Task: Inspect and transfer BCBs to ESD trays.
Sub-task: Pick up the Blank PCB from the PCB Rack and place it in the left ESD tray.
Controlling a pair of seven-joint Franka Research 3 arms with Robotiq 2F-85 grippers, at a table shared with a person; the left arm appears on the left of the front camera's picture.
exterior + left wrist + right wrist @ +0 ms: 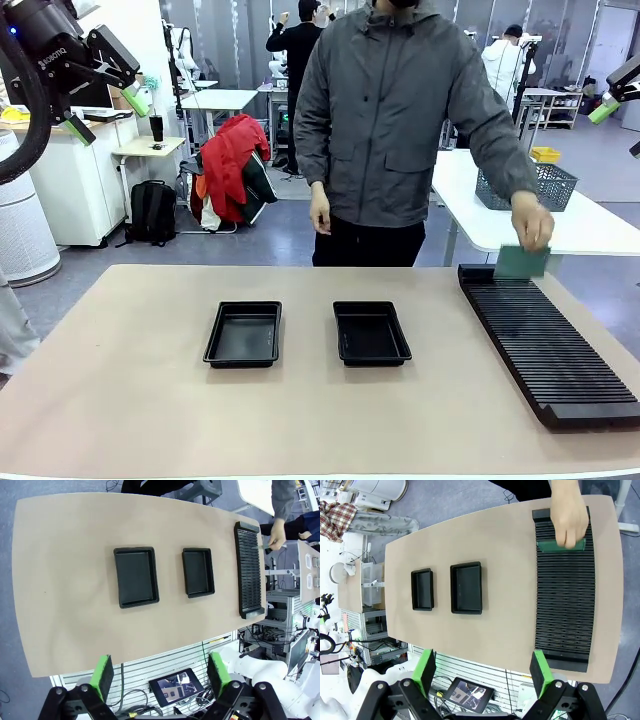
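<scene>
Tan desk [120,400]: bare trays [244,334] centre, rack [545,345] 3 o'clock. Person's hand [531,222] holds BCB [521,262] at rack's 12 o'clock end. Raised, gaping, empty: left tool [161,672], right tool [482,667]. Likely rack loading; next, pinch BCB edge.

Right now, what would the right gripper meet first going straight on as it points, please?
Likely the ESD tray nearer the slotted rack, or the table beside it; the way below the right gripper looks free.
</scene>
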